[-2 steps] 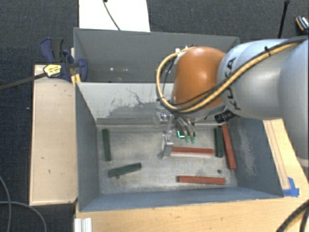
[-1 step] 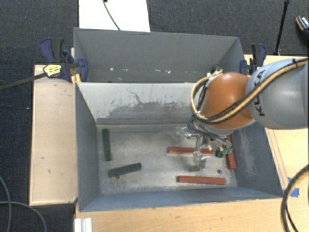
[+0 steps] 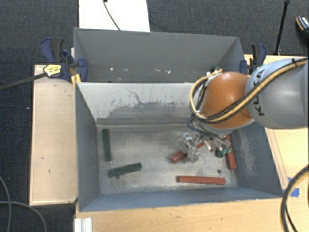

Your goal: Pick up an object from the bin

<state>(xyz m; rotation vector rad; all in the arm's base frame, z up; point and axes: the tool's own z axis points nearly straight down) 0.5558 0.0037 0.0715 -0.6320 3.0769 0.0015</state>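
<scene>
Because the gripper hangs low over the floor of the bin, right of centre in the frame, with several things crowded close by, the main risk, as I judge it, is a bad catch. The small red block lies just to its lower left, touching it or nearly so. A closing hand set off to one side could nudge the block away across the metal rather than trap it. A red stick and a small dark green piece lie just to the right under the wrist, so a sideways shift could knock those or snag them. The long red bar lies flat near the front wall, at the lower middle of the frame, clear of the hand. Two dark green bars lie well apart at the left.

As for the hand itself, the orange cover and its cables hide much of it from above. I cannot tell whether it is spread or pressed together, nor whether anything is pinched in it. The block looks to be resting on the floor, not lifted.
</scene>
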